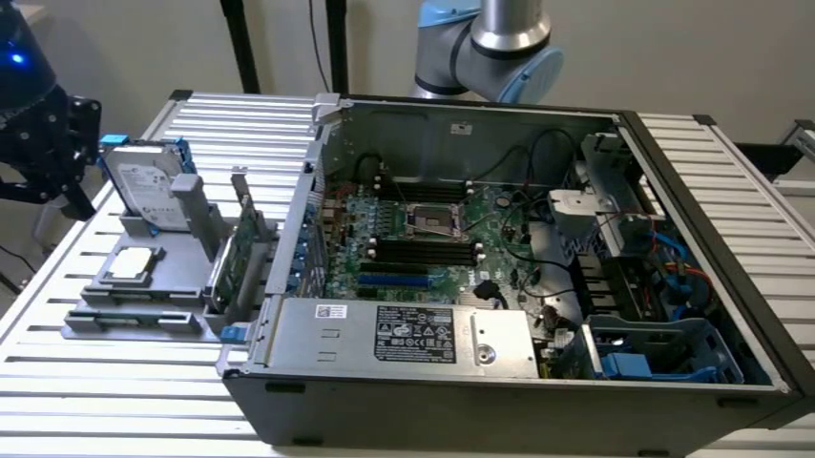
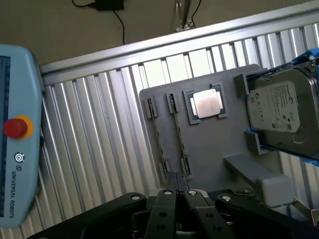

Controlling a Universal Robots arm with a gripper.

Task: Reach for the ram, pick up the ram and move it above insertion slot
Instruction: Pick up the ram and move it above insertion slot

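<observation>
Wrist view: closed pincer (image 2: 176,181) just beside ram (image 2: 178,134).

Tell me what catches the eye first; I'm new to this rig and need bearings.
The open computer case dominates the exterior view's centre and right. On that view's left a grey holder carries a hard drive. In the wrist view the shut hand hangs near two ram sticks.

ram (image 2: 178,134): thin long stick, standing on edge in grey holder (image 2: 209,149)
</observation>
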